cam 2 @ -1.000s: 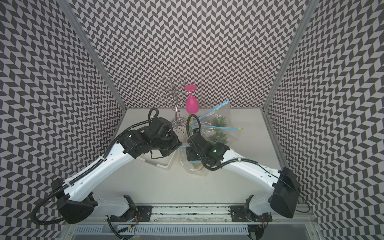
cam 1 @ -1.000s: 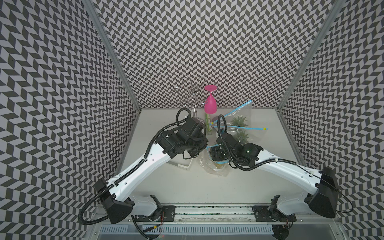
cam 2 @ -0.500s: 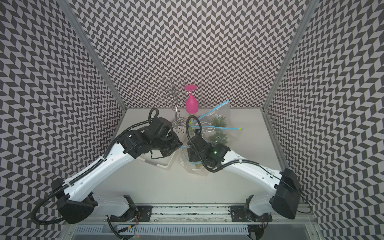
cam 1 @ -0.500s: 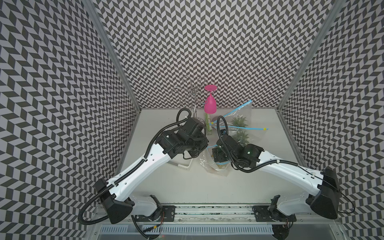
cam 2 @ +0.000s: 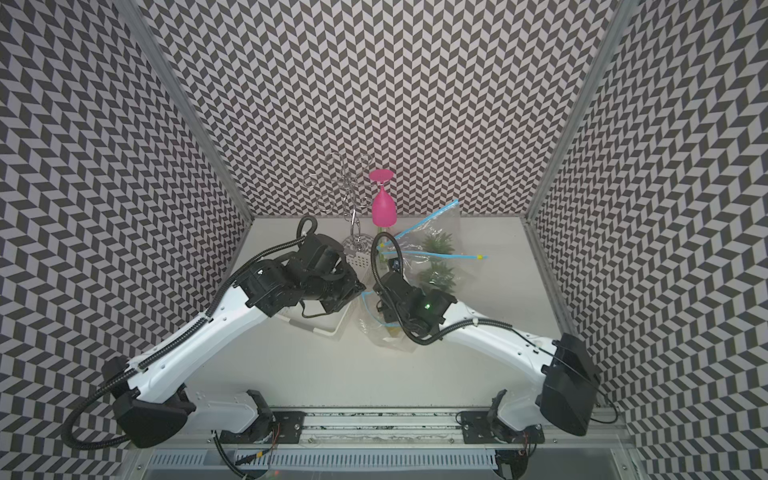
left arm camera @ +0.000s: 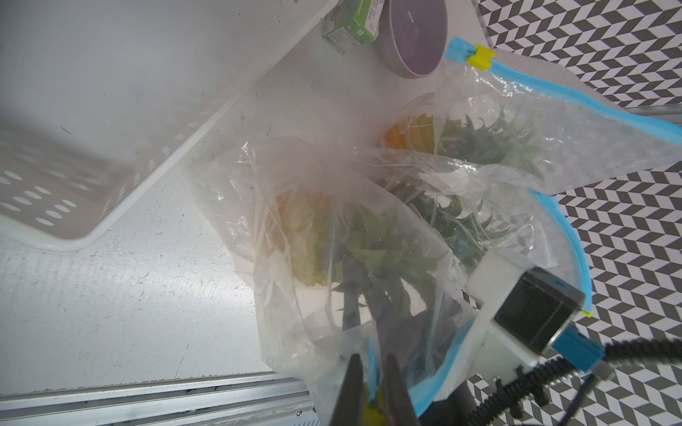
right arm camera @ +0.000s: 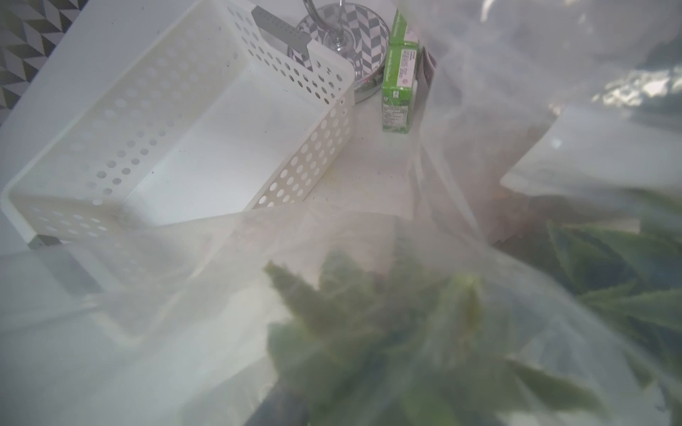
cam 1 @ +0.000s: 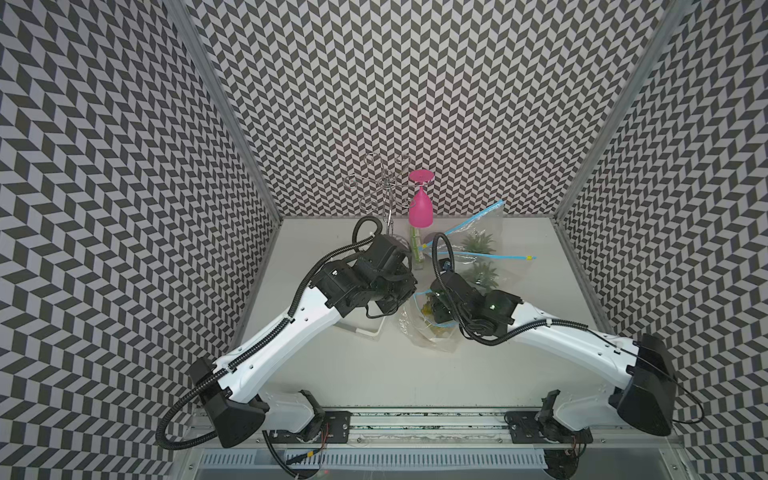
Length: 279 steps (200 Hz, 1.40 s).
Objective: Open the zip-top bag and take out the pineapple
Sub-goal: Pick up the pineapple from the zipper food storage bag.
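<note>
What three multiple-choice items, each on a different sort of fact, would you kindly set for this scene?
1. The green carton stands:
A) inside a bag
B) on the table beside the rack base
C) against the back wall

2. The upturned glass is:
A) clear
B) blue
C) pink

3. The left claw is:
A) shut on the zip-top bag at its blue zip edge
B) open above the table
C) shut on the carton

Answers:
1 B, it sits on bare tabletop next to the shiny base.
2 C, bowl and foot are pink in both top views.
3 A, its fingers pinch the blue strip in the left wrist view.
</note>
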Each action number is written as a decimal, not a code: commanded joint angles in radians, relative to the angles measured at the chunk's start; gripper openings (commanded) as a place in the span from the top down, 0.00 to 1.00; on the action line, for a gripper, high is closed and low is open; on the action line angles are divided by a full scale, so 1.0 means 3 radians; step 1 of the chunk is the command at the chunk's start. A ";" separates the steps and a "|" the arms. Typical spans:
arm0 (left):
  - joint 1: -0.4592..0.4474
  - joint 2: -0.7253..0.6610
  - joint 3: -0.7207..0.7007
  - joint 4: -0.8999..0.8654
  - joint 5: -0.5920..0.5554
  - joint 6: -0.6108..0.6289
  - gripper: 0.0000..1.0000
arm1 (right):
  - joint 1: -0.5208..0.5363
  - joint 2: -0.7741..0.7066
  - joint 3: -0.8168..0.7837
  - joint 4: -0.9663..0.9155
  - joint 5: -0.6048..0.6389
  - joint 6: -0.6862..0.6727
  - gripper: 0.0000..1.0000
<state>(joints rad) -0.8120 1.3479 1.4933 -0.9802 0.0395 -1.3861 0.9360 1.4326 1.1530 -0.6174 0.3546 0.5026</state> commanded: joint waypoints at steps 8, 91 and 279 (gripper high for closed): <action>-0.0024 -0.0065 0.0038 0.0014 -0.0073 -0.0002 0.87 | 0.0055 0.0022 -0.0024 0.0028 -0.0113 -0.0036 1.00; 0.0187 -0.0144 0.0338 0.0050 -0.0397 0.0274 0.24 | 0.0057 -0.0641 0.0578 -0.0095 -0.0441 -0.0235 1.00; 0.1464 -0.0082 0.0293 0.0052 0.0839 -0.0679 0.01 | -0.0525 -0.0433 0.1526 0.0343 -0.1337 -0.0587 1.00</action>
<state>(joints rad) -0.3752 1.3266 1.5352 -0.9138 0.2169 -1.5345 0.7822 1.3224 1.6268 -0.7094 -0.0322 0.3546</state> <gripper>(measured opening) 0.993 0.141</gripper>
